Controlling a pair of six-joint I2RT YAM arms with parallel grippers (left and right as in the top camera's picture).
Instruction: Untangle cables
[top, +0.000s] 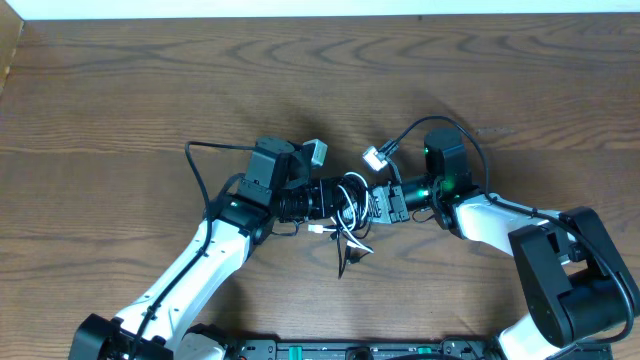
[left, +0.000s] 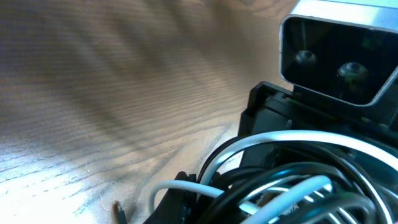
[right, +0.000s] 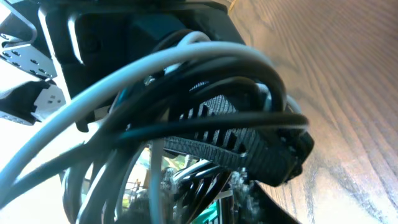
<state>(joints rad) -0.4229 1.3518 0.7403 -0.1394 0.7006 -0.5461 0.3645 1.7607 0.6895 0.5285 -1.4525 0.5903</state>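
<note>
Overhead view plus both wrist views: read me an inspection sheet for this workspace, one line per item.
Surface: brown wood-grain table, no marks seen.
Job's things: white cable and black cable bunched in one knot at the centre, loops crossing; the black tail trails towards the arm bases.
Clutter: nothing seen.
Grippers: left pincer and right pincer face each other at the knot; loops hide the jaws, so open or shut cannot be told.
Cables: left arm lead and right arm lead, thicker and black, arc beside their arms.
Surroundings: pale strip past the far table edge.
</note>
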